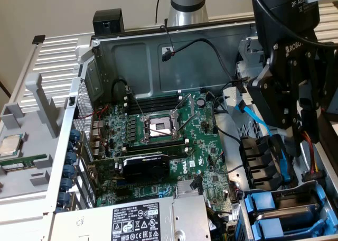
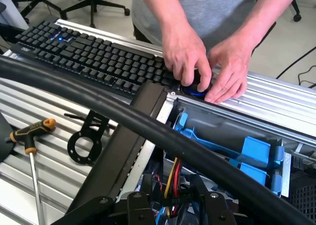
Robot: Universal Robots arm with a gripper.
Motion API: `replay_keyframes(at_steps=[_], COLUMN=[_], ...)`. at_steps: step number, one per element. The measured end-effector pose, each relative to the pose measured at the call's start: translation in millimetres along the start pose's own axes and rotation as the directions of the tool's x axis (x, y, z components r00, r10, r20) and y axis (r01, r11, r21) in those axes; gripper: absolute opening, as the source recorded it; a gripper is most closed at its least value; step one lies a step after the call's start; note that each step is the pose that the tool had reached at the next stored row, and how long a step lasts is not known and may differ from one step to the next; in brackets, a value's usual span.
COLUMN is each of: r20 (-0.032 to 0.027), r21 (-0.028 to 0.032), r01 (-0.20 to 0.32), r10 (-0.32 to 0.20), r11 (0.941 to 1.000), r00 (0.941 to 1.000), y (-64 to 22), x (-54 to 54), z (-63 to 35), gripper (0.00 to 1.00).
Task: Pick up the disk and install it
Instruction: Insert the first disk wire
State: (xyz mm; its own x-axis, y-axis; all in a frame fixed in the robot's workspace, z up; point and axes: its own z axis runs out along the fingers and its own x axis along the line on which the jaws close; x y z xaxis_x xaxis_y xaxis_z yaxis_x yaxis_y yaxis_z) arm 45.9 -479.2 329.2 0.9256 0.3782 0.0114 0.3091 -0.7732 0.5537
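Fingers (image 1: 284, 117) stand apart with nothing between them; gripper (image 1: 299, 138) hangs pointing down at the exterior view's right, wrist upright, over the black drive bays (image 1: 259, 156) of the open PC case (image 1: 158, 56); the disk (image 1: 296, 213) lies below it, untouched, in the corner drive cage, blue carrier at both ends; its long axis runs along the case's side wall.

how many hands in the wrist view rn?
2. One hand sits on top of a dark blue-ringed knob on the rail next to the keyboard; the other hand is beside it, touching the same knob. Others may be out of frame.
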Motion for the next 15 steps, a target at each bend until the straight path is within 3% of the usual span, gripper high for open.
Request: replay_keyframes(at_steps=[7, 15], r20=[0.0015, 0.0023], r21=[-0.0049, -0.0087], r01=[0.002, 0.003], r10=[-0.002, -0.003], r11=[1.0000, 1.0000], r00=[1.0000, 1.0000], y=[0.2, 8.2], x=[-0.1, -1.6], z=[-1.5, -15.8], gripper=[0.43, 0.43])
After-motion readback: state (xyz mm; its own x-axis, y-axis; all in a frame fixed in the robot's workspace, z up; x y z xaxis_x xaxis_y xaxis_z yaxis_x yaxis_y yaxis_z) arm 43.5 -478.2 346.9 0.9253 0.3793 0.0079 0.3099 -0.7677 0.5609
